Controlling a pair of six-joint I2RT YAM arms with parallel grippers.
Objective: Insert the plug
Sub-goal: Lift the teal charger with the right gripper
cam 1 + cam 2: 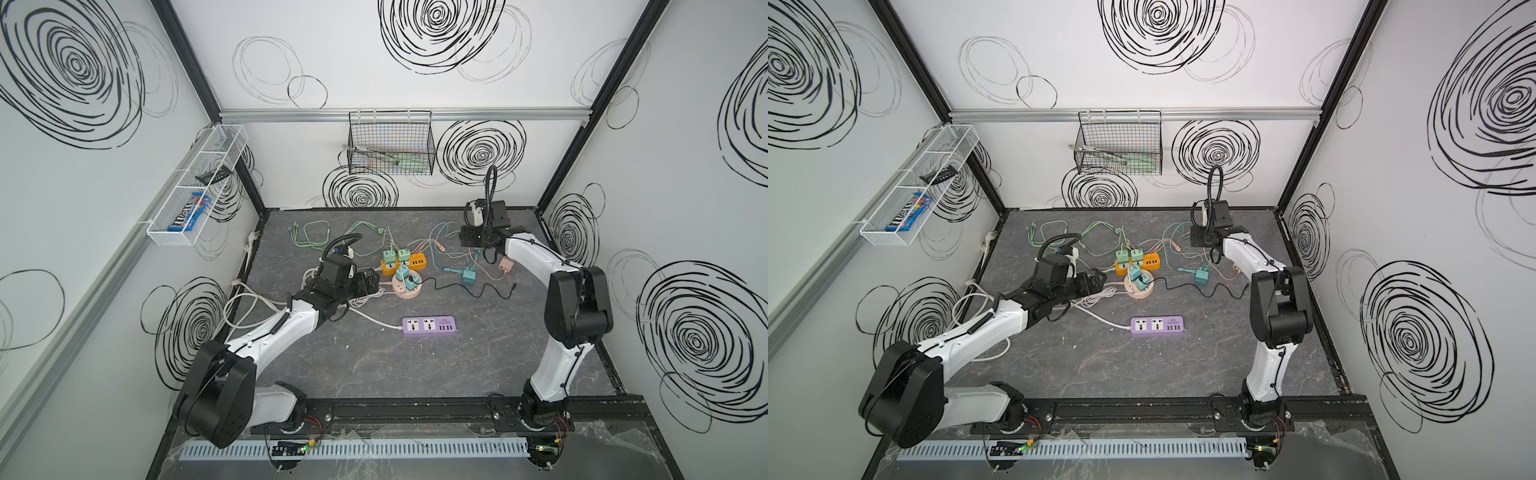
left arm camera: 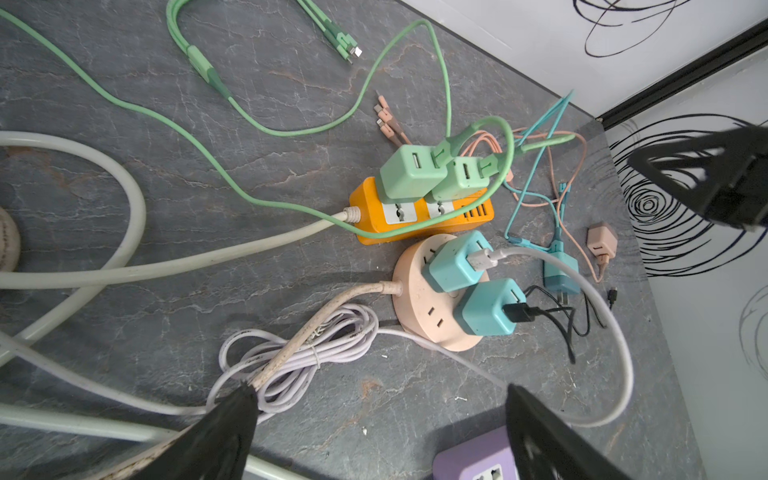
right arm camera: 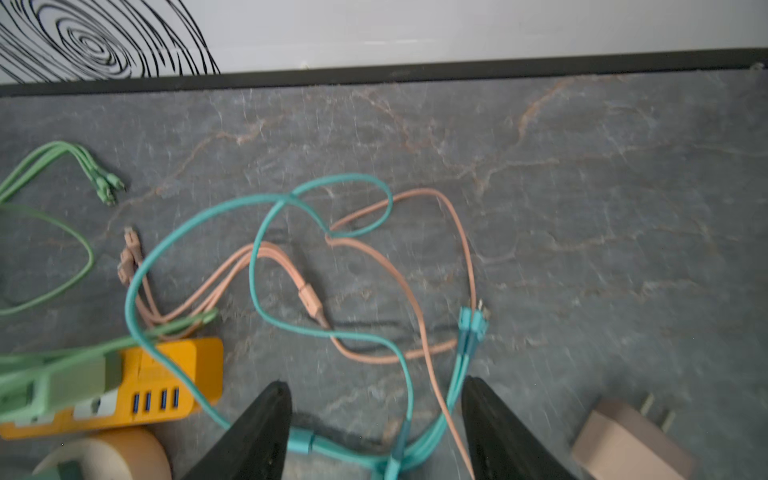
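Looks like pickup stage: teal plug (image 2: 562, 270) lies loose on the table (image 1: 374, 365) by the pink charger (image 2: 601, 241), right gripper (image 3: 374, 384) hangs open-jawed over its cable (image 3: 257, 266), left gripper (image 2: 378, 390) wide and empty, so next is pinching the plug body squarely.

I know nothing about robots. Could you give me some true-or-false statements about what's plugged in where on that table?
1. Two green adapters sit in the orange power strip. True.
2. The purple power strip has a plug in it. False: its sockets are all free.
3. Two teal adapters sit in the round pink socket hub. True.
4. The pink adapter is plugged into the orange power strip. False: it lies loose on the table, prongs bare.
5. The left gripper is shut on a cable. False: it is open.
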